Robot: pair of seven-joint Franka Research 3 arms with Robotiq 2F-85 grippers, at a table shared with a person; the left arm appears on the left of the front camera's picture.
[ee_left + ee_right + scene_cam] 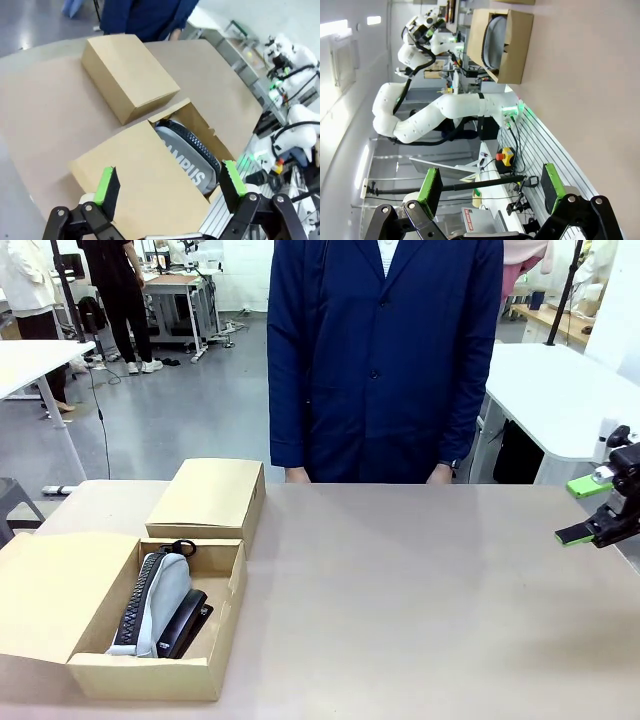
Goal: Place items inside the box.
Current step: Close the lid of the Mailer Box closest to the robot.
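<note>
My right gripper (588, 510) spread wide, empty. Left gripper (170, 187) likewise, above cardboard box (150, 670) holding grey pencil case (160, 595), black stapler (185, 625).

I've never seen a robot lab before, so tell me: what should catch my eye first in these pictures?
Probably the open brown box at the table's near left corner, with a grey pencil case lying inside beside a black stapler. Just behind it sits a smaller closed cardboard box. At the far edge stands a person in a navy coat, and the right gripper hangs open by the right edge, its green-padded fingers holding nothing.
</note>
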